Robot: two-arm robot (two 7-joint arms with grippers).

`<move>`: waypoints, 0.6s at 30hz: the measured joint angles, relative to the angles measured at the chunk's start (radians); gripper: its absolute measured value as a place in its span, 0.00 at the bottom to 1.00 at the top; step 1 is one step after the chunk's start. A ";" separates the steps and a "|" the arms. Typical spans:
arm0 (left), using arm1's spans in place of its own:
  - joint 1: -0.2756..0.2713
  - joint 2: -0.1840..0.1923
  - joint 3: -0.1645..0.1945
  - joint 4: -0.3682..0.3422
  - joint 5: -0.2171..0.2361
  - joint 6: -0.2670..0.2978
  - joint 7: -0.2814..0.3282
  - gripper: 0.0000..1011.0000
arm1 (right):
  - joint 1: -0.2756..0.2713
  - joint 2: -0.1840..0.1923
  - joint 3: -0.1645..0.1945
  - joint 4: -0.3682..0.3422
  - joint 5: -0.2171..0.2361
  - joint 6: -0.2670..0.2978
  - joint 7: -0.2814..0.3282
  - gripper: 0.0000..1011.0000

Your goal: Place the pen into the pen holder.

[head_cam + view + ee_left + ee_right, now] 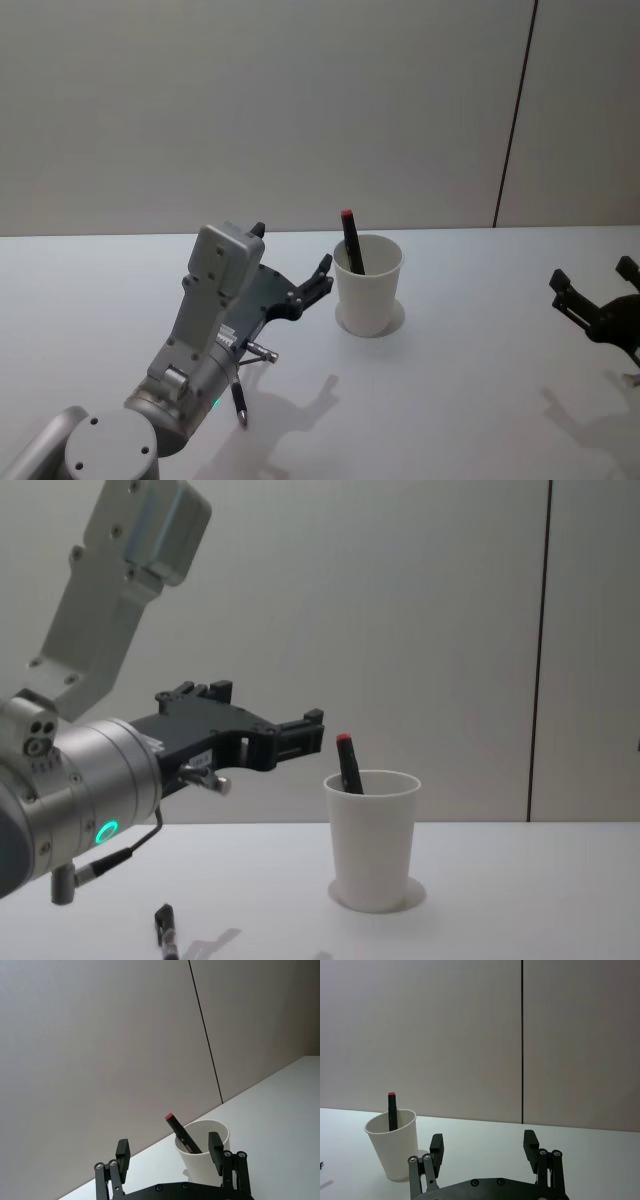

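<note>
Your pen [351,240] stood inside the pen holder [368,285], tip down and red cap up, leaning against the rim on the side toward your left arm; the cap rose clear above the rim. By that look the placing was done, and the remaining danger lay in getting away cleanly.

Your left gripper [169,1146] hung just beside the cup, above the table [480,380], with its fingers spread wide and nothing between them. One fingertip [323,268] sat close to the cup's wall, near rim height. A sideways swing or a drop on the way out could have clipped the rim. The holder was a light paper cup with a tall pen propped off-centre, so I judged that a small knock might have tipped it and spilled the pen.

A short dark object [240,402] lay on the table under your left forearm. It could have been a second pen or a loose part, and I could not tell which from these views; a low retreat of the arm might have swept it away.

Your right gripper [593,275] rested well apart at the right side, fingers likewise spread and empty. It posed little threat unless you had moved it across toward the cup.
</note>
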 joint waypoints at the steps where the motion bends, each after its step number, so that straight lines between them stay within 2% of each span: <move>1: 0.000 0.000 -0.001 0.000 0.001 0.001 0.002 0.99 | -0.001 0.000 0.000 -0.001 0.001 0.001 0.000 0.99; 9: 0.001 0.002 -0.009 -0.009 0.011 0.032 0.022 0.99 | -0.006 0.004 0.002 -0.006 0.003 0.006 -0.001 0.99; 18: 0.002 0.015 -0.028 -0.029 0.009 0.132 0.038 0.99 | -0.009 0.005 0.004 -0.008 0.005 0.008 -0.002 0.99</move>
